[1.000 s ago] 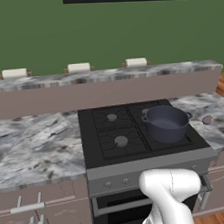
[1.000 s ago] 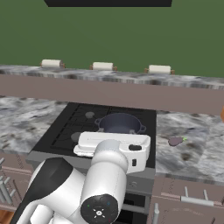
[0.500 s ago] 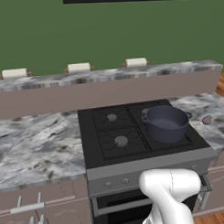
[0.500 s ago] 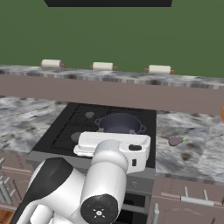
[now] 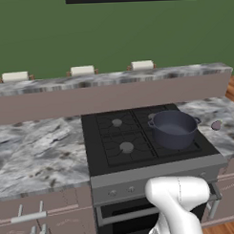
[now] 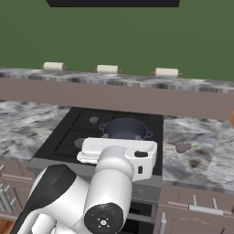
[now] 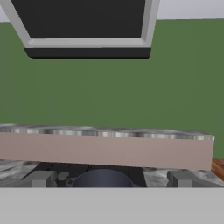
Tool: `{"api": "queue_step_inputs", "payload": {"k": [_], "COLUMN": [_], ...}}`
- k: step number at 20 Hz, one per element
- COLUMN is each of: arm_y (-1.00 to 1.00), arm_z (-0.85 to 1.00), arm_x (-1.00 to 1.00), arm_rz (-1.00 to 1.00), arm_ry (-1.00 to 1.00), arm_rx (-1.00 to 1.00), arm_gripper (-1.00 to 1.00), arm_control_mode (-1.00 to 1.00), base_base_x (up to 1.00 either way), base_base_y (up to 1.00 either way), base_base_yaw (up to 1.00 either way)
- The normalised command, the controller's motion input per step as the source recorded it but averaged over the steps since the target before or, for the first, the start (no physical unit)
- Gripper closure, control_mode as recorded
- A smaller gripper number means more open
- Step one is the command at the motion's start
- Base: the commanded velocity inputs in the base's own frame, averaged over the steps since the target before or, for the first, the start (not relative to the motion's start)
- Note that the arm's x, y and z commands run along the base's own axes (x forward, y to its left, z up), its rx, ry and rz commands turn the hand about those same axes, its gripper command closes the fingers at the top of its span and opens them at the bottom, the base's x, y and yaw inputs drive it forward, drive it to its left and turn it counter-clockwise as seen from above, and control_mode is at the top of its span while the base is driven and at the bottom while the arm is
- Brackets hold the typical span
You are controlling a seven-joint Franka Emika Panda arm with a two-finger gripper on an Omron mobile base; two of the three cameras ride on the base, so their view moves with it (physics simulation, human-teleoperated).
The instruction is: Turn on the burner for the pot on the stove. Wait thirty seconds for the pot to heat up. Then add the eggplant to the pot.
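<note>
The pot (image 5: 174, 128) is sitting on the stove (image 5: 139, 147), over the front right burner, its two small side handles sticking out left and right. In the right base view the pot (image 6: 125, 129) is showing just beyond the white hand of the arm, and in the hand view its dark rim (image 7: 101, 178) is peeking up at the bottom, between the two grey finger tips. The eggplant (image 5: 216, 125) is lying on the marble counter (image 5: 39, 155) to the right of the stove, near the pot but apart from it; from the other side the eggplant (image 6: 183, 147) is resting on the same counter stretch, past the stove's right edge.

The gripper (image 7: 109, 179) is standing wide apart, released and grasping nothing, and looking level across the cooktop toward the green wall (image 5: 111, 33). Small knobs (image 5: 112, 192) are lining the grey front panel. Three pale rolls (image 5: 82, 71) are showing from behind the raised ledge behind the stove.
</note>
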Motion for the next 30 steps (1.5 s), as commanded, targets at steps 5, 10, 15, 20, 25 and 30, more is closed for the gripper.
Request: {"api": "queue_step_inputs", "payload": {"k": [5, 10, 15, 20, 25, 30], "arm_y": [0.00, 0.00, 0.00, 0.00, 0.00, 0.00], "arm_z": [0.00, 0.00, 0.00, 0.00, 0.00, 0.00], "arm_x": [0.00, 0.00, 0.00, 0.00, 0.00, 0.00], "arm_rz": [0.00, 0.00, 0.00, 0.00, 0.00, 0.00], "arm_ry": [0.00, 0.00, 0.00, 0.00, 0.00, 0.00], "arm_rx": [0.00, 0.00, 0.00, 0.00, 0.00, 0.00], "arm_gripper": [-1.00, -1.00, -1.00, -1.00, -1.00, -1.00], "arm_control_mode": [-1.00, -1.00, -1.00, -1.00, -1.00, -1.00], "base_base_x": [0.00, 0.00, 0.00, 0.00, 0.00, 0.00], "base_base_y": [0.00, 0.00, 0.00, 0.00, 0.00, 0.00], "base_base_yaw": [0.00, 0.00, 0.00, 0.00, 0.00, 0.00]}}
